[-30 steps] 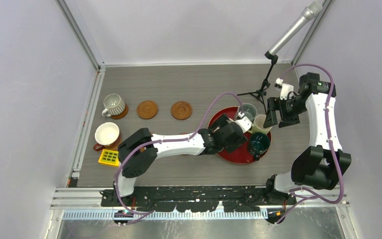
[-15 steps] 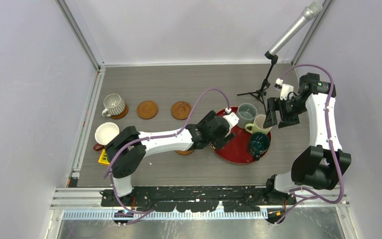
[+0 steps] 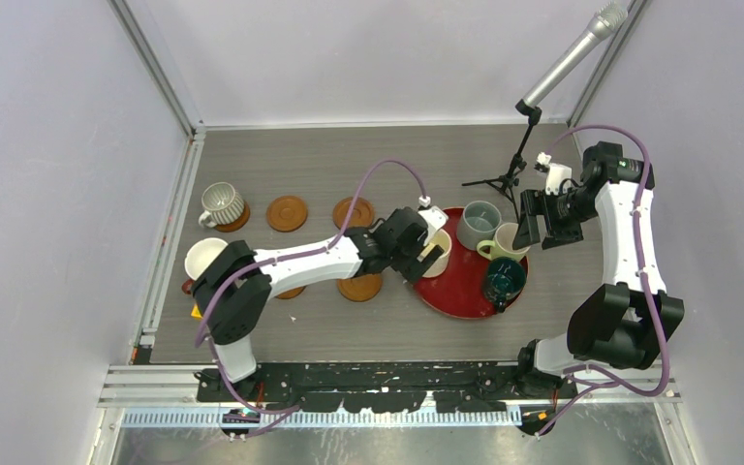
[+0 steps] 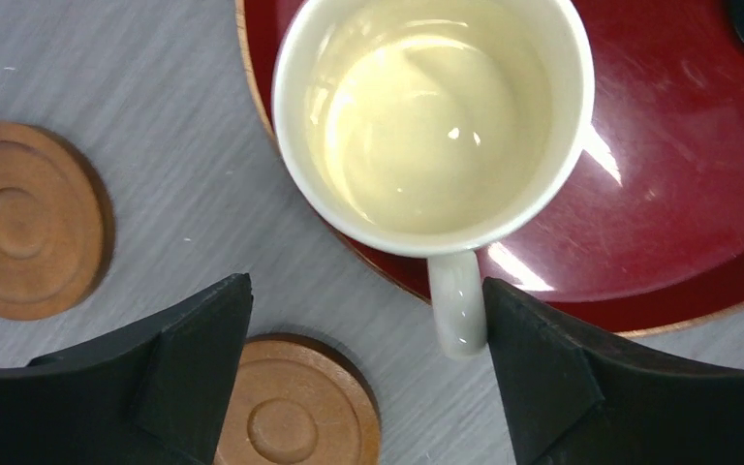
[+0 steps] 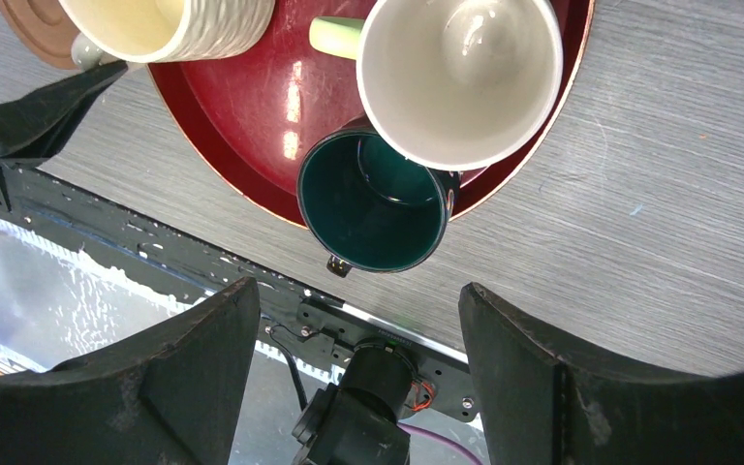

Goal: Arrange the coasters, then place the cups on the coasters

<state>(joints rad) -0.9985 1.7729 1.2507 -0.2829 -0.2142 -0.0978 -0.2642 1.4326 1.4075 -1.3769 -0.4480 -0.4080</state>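
The cream cup (image 4: 433,116) stands on the left edge of the red tray (image 4: 678,194), its handle (image 4: 457,305) pointing off the tray. My left gripper (image 4: 366,291) is open around that handle, which lies close against the right finger. Two bare coasters (image 4: 29,221) (image 4: 295,412) lie beside it. Seen from above, the ribbed cup (image 3: 221,203) and the white cup (image 3: 208,260) each sit on a coaster. Grey-blue (image 3: 480,223), pale green (image 3: 507,240) and dark teal (image 3: 504,279) cups stand on the tray. My right gripper (image 3: 526,230) hangs open by the tray, holding nothing.
Two more bare coasters (image 3: 287,213) (image 3: 354,211) lie in the back row. A microphone tripod (image 3: 504,179) stands behind the tray. A yellow block (image 3: 197,310) peeks out under my left arm. Metal rails run along the left and near edges.
My left gripper has moved a little left over the left side of the tray, uncovering part of the cream cup. Its jaws have narrowed a little. The right arm has not moved.
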